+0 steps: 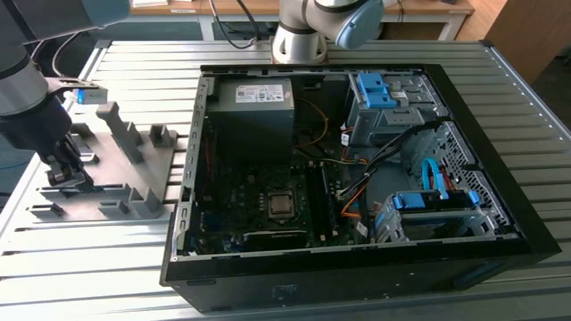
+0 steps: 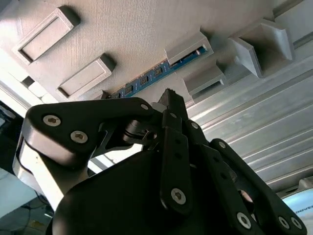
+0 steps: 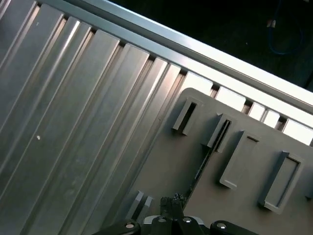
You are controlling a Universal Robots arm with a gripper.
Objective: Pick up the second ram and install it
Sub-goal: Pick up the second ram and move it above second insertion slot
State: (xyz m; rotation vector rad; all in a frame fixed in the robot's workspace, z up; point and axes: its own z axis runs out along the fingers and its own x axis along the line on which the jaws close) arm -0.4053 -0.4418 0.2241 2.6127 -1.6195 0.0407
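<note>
Slatted aluminium surface (image 1: 375, 52) carries two things: an open black computer case (image 1: 357, 284), lying on its side with the board facing up, and a grey slotted plastic holder block (image 1: 134, 170) on the exterior view's left of it, well apart from the board.

- The second ram (image 2: 151, 76), a thin blue circuit-board stick with dark chips, stands on edge in the holder block. Raised grey lugs at each end cradle it. Judgement: that leaves its middle span free and upright, so it can be taken from above.
- The black gripper (image 2: 169, 95) is low over the holder block, tip pointing at the stick's middle and just short of it in the second wrist view. The exterior view shows the same: the arm is down at the holder, not at the case.
- Fingers (image 2: 172, 127): seen from behind, one overlapping the other. They are pressed together, not pinching the stick.
- Stick is not lifted and sits level in its lugs. Judgement: this is the pick-up stage, with installation not yet begun.
</note>
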